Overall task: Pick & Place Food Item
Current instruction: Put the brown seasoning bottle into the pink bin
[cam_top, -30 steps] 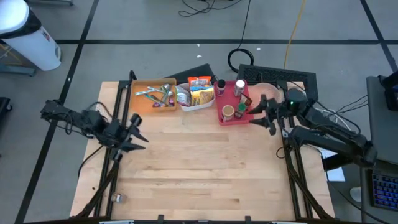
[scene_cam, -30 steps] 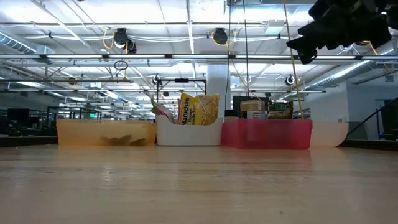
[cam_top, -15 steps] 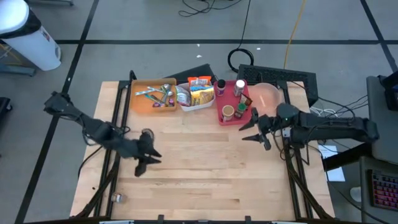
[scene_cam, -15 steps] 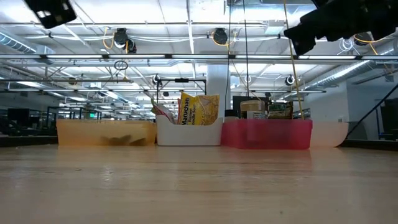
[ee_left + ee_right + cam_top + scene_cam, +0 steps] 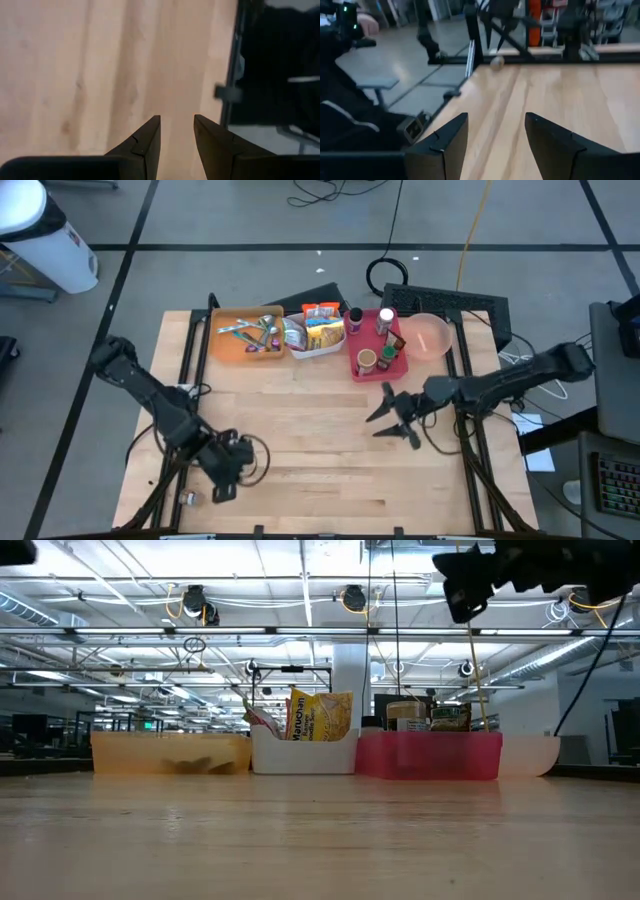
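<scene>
left pincer (image 5: 222, 482): swung way down to the near-left corner of the surface (image 5: 330, 460), hanging over bare wood, fingers slightly parted in its wrist view, gripping nothing
right pincer (image 5: 388, 418): slid out from beside the red bin (image 5: 358, 372) toward mid-surface, fingers spread apart, also empty
food: untouched so far, noodle packets (image 5: 322, 326) standing in the white bin (image 5: 318, 348) at the far edge, jars and bottles in the red bin next to it, wrapped bits in the orange bin (image 5: 240, 350)
plate: pink one (image 5: 430, 337) sitting just right of the red bin, nothing on it
what changed: 1 second back both arms tucked near their side rails, left one mid-left, right one hugging the red bin; half a second back both already reaching inward; now left far down front, right further out over open wood
meaning for the task: looks like the setup sweep only, no pick started, both arms well apart from the bins
low view: right arm's dark bulk crept leftward along the top edge, bins unmoved
</scene>
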Robot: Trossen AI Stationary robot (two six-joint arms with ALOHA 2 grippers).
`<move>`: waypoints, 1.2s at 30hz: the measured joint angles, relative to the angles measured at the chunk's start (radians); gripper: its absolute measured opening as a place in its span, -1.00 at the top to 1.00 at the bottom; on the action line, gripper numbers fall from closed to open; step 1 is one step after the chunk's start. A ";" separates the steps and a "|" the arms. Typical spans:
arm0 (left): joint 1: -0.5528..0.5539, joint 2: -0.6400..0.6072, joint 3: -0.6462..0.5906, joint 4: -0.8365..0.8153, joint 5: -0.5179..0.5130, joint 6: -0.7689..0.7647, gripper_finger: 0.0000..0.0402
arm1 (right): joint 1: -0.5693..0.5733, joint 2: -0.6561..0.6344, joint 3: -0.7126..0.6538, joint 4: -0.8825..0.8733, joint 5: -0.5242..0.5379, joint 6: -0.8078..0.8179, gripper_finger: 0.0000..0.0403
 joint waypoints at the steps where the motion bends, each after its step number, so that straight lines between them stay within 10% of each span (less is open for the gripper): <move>1: -0.018 0.010 0.006 -0.003 0.011 -0.010 0.38 | 0.025 0.032 0.000 0.054 0.033 0.000 0.05; 18: -0.363 0.039 0.015 -0.045 -0.020 -0.222 0.38 | 0.228 0.485 0.000 0.766 0.431 0.050 0.05; 36: -0.553 0.201 0.015 -0.132 0.026 -0.308 0.38 | 0.254 0.685 0.126 0.827 0.583 0.035 0.05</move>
